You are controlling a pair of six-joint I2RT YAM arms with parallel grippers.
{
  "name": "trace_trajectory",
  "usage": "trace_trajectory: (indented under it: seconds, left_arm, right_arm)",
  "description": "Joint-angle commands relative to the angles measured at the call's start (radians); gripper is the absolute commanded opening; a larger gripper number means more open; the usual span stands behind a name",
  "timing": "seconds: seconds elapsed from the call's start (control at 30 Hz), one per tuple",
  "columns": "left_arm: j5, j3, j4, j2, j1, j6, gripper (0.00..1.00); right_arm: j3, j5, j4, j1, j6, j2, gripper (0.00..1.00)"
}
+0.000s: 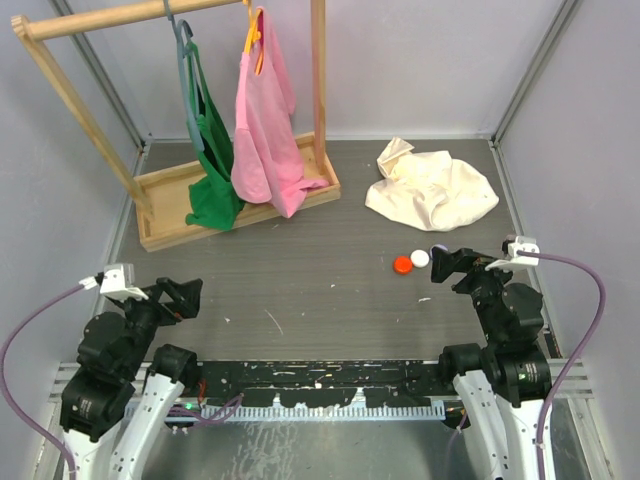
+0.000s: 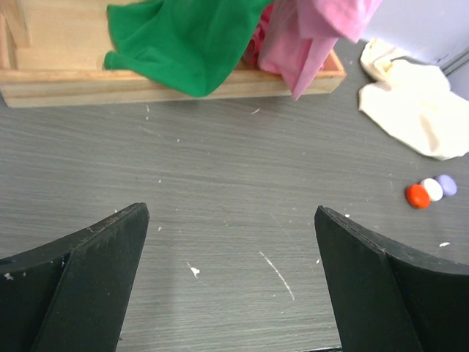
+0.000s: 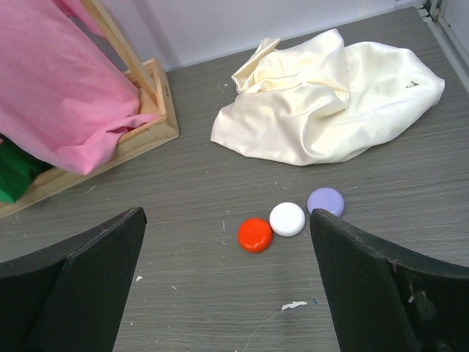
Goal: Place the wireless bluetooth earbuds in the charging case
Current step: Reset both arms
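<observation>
**Round cases:** three in all: one red case (image 3: pixel 255 235), one white case (image 3: pixel 286 218) and one lilac case (image 3: pixel 326 200). They lie in a touching row at lower centre of the right wrist view, below the cream cloth (image 3: pixel 330 103). All look shut.

**Earbuds:** none can be counted. One white fleck (image 3: pixel 293 304) at bottom centre is too small to identify.

**Left gripper** (image 2: pixel 231 220): jaws wide and empty, well apart from the row.

**Right gripper** (image 3: pixel 226 220): jaws wide and empty, near the row.

**Garments:** two, a green garment (image 1: pixel 212 170) and a pink garment (image 1: pixel 265 130), on one wooden rack (image 1: pixel 165 215) at upper left.

**Risks:**
- The cases touch, so closing on one would likely shove its neighbours.
- The smooth domes could slip from the fingers.
- The earbuds are not located, so the grippers have no clear target.
</observation>
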Motion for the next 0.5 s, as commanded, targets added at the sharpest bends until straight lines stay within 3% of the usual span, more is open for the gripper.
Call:
trace_trajectory:
  seconds: [0.0,0.47]
  left_arm:
    - [0.001,-0.058,0.052,-0.022,-0.003,-0.024,0.98]
    - [-0.004,-0.089,0.094,-0.031,-0.003,-0.003,0.98]
  right_arm:
    - [0.002,0.015,0.034,-0.002,-0.017,-0.001,1.0]
    - [-0.004,-0.021,0.045,-0.002,-0.032,0.006,1.0]
